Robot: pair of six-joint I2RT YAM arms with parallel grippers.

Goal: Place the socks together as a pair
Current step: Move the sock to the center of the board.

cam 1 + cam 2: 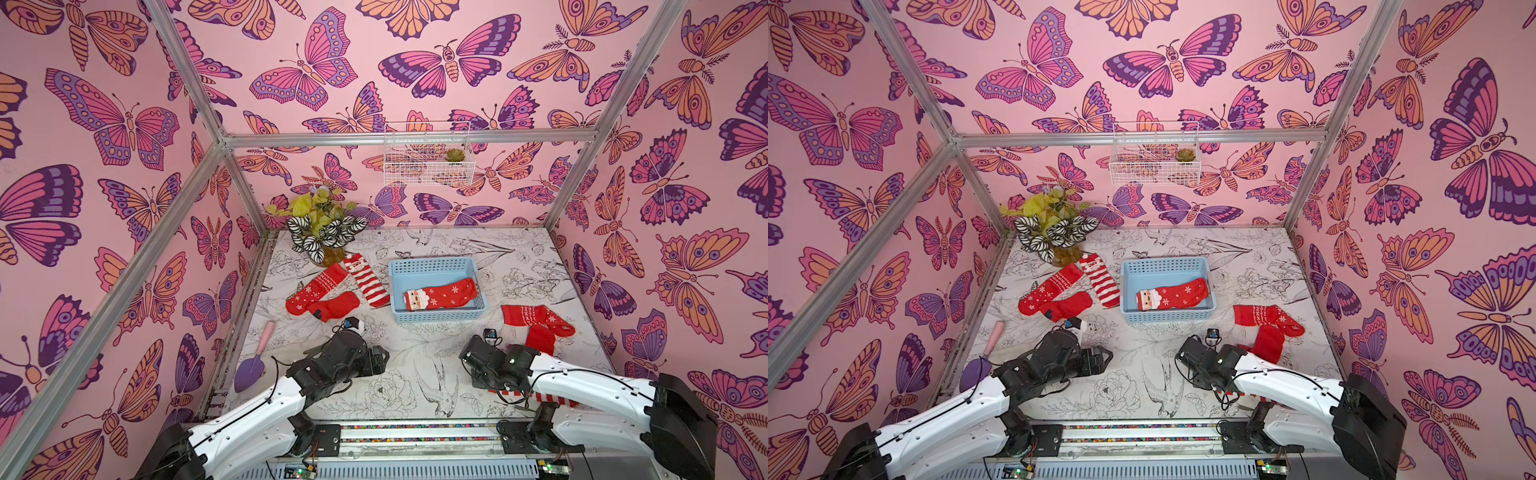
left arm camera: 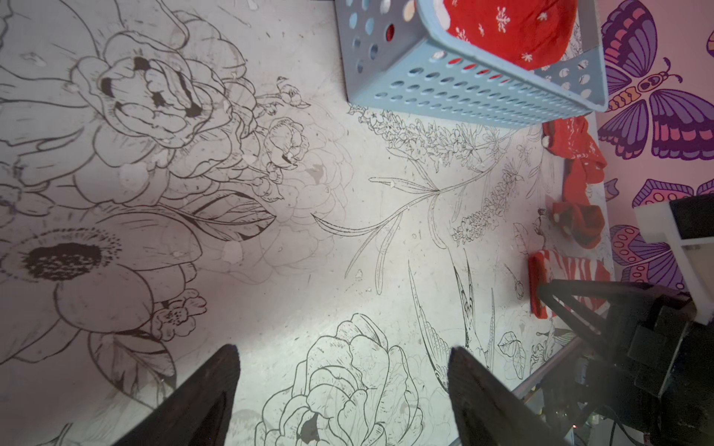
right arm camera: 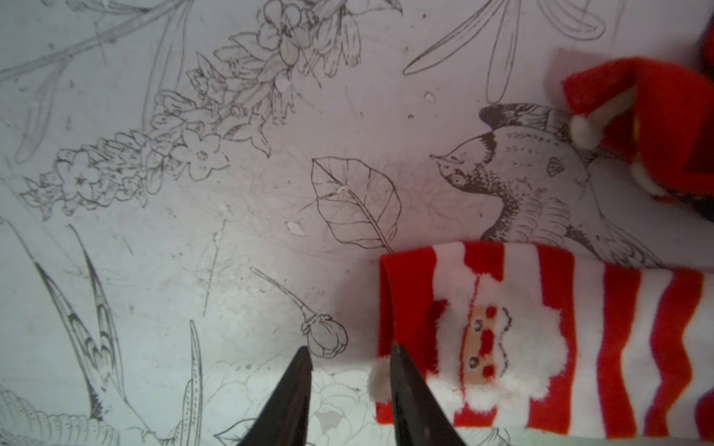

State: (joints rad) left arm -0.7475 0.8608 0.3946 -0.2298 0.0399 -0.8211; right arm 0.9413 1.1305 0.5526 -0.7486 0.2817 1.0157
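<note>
Striped Santa sock (image 3: 541, 340) lies flat at five o'clock on the table (image 1: 424, 349), close to the front edge and half hidden under the right arm in both top views. The right gripper (image 3: 349, 349) hovers low at its cuff, jaws narrowly parted and clamped on nothing. One fingertip overlaps the cuff's edge while the other stands over bare table. The left gripper (image 2: 344, 349) hangs wide open and empty over the flower print near seven o'clock.

The sock's match, a second striped sock (image 1: 368, 282), waits at ten o'clock beside a snowflake sock (image 1: 316, 291) and a plain red sock (image 1: 338, 305). At centre, a blue basket (image 1: 436, 316) holds a Santa sock with snowflakes (image 1: 444, 293); whether one or two lie there cannot be told. Two more red socks (image 1: 536, 319) are heaped at three o'clock.

The step in hand looks like the pick-up of the near striped sock. Next, the jaws would need to shift further over the cuff, close on the fabric, lift, and carry it to ten o'clock to join its twin, clear of the basket wall.
</note>
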